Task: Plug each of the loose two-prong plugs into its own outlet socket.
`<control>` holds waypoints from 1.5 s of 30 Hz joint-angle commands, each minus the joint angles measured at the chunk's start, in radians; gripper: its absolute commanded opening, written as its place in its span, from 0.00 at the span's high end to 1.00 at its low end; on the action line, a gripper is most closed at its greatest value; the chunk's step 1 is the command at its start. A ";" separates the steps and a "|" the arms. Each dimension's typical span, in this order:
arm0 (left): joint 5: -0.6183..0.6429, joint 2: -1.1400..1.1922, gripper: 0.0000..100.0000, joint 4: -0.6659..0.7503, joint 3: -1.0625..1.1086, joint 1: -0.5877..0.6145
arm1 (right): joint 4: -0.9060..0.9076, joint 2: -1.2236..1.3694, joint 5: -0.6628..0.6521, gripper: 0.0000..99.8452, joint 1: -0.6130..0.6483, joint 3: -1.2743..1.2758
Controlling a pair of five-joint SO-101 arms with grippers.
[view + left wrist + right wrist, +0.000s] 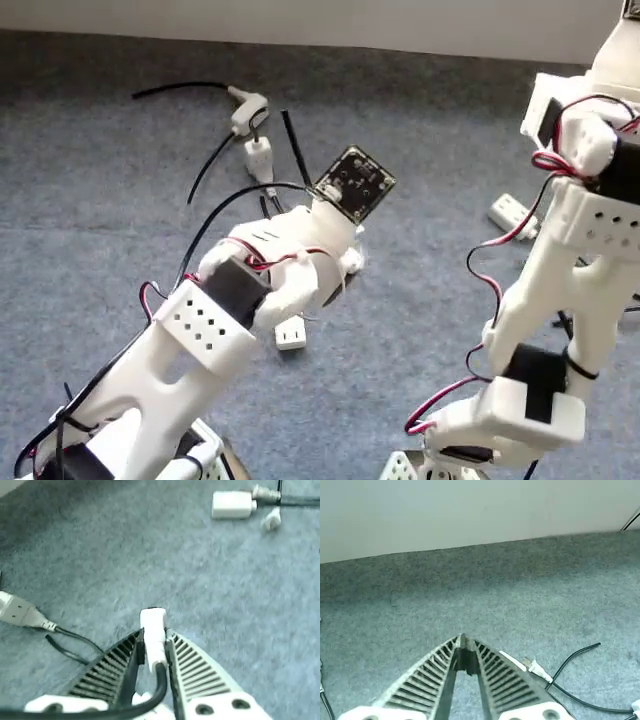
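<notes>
My left gripper [154, 632] is shut on a white two-prong plug [152, 630] whose black cord [159, 690] runs back between the fingers; it hangs above the grey carpet. Farther off lies a white outlet socket [231, 504] with a plug [265, 492] at its end and another small white plug [272, 519] beside it. In the high view these lie at the back: socket [258, 155] and plug [248, 104]. My right gripper [465, 645] is shut on nothing, held above the carpet. A loose white plug [532, 667] on a black cord lies past it.
A white connector [17, 611] on a black cord lies off to one side of the left gripper. A small white block [290, 333] sits under the left arm. Another white outlet [510, 212] lies by the right arm. A pale wall [470, 510] borders the carpet.
</notes>
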State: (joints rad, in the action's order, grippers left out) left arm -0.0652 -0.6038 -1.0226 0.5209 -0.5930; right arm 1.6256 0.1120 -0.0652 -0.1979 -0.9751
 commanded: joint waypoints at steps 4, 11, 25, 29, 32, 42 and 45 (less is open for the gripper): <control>-0.244 -0.031 0.99 -0.399 -0.260 0.013 | 0.090 0.131 0.009 0.99 -0.004 -0.286; -0.180 0.024 0.99 -0.554 -0.309 0.214 | 0.090 0.136 0.014 0.99 -0.001 -0.288; -0.531 0.349 0.99 -0.660 -0.311 0.186 | 0.093 0.139 0.009 0.99 0.027 -0.286; -0.534 0.349 0.99 -0.629 -0.260 0.102 | 0.093 0.139 0.009 0.99 0.028 -0.286; -0.532 0.349 0.99 -0.571 -0.189 0.048 | 0.093 0.137 0.009 0.99 0.027 -0.286; -0.535 0.348 0.99 -0.430 -0.028 0.041 | 0.093 0.137 0.009 0.99 0.027 -0.286; -0.537 0.349 0.99 -0.390 -0.024 0.051 | 0.093 0.137 0.009 0.99 0.025 -0.286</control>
State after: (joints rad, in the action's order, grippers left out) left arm -0.5915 -0.2555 -1.4569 0.4979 -0.5531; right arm 1.7039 0.2547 -0.0637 -0.1841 -1.2190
